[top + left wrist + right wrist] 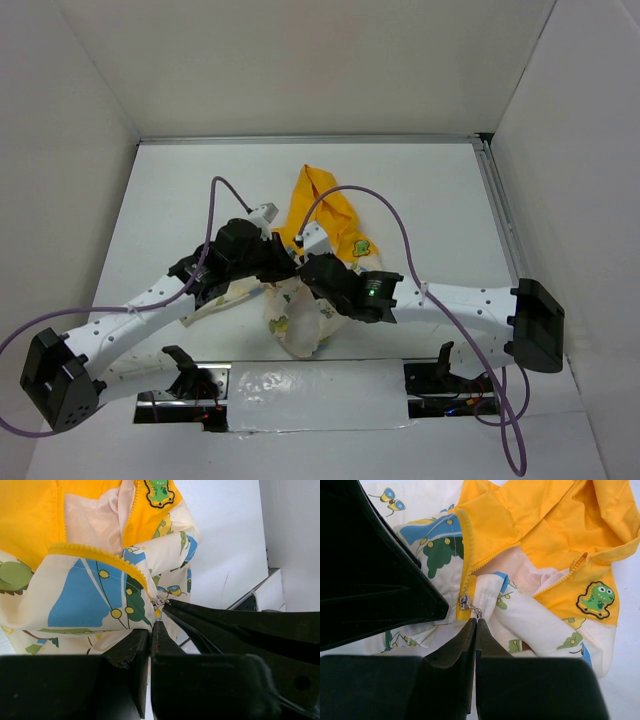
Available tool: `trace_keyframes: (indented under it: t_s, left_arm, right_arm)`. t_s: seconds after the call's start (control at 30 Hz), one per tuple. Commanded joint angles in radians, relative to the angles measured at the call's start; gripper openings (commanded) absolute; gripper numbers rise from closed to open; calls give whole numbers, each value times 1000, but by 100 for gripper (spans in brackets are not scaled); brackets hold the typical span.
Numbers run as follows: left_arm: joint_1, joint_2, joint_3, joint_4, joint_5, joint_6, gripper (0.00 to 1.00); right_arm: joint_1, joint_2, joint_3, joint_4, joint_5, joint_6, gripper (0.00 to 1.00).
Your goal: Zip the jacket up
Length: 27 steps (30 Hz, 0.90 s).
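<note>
Jacket (300,322) lies crumpled at the middle of the desk (430,200), its yellow hood (322,205) spread toward the far side and its cream printed body bunched at the near side, between the two arms. The front is open. In the right wrist view, the yellow zipper (465,545) runs down the edge of one printed panel to a small metal slider (464,601) near the bottom of that edge, with the yellow lining open beside it. A thin pull (477,612) hangs from the slider and reaches the tips of the right end effector (476,622), whose fingers are pressed together with no gap and pinch that pull. A green dinosaur patch (596,598) sits on the yellow of the other panel, well apart from the slider. The left end effector (156,627) is almost closed, a sliver of a gap between its fingers, and grips the jacket at the lower end of the zipper line, where yellow teeth curve down over a blue and green print. The two end effectors meet tip to tip over the cream fabric, each showing as a black mass in the other's wrist view. Purple cables (395,215) arch above both arms, and white walls (300,70) enclose the desk on three sides.
</note>
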Motion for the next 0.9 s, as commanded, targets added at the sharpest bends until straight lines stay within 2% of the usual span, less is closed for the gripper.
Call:
trace_keyframes:
  t_s: [0.0,0.2,0.4,0.5,0.7,0.8,0.83,0.87]
  left_arm:
    - [0,12,40,42,14,51,0]
    - [0,27,37,47,23,145,0]
    - [0,-13,-18,94,123,211,0]
    - [-1,-33,-61,116,186,214,0]
    - [-4,-45,-99,85,219,194,0]
    - [-3,-51,-100,20,137,141,0]
    - [-4,-50,-90,-2,108,112,1]
    - [-4,-45,-63,-23,83,104,13]
  right_arm:
    - [7,-11,56,-15,19,-28,4]
    - [8,-19,67,-33,2,-78,0]
    - [12,-29,38,51,118,-109,0]
    - [2,-43,41,94,154,-108,0]
    - [-42,-75,29,182,96,-123,0]
    - [-48,-89,35,162,65,-117,0]
    - [-47,-91,38,145,53,-112,0]
    - [-47,-91,50,95,28,-105,0]
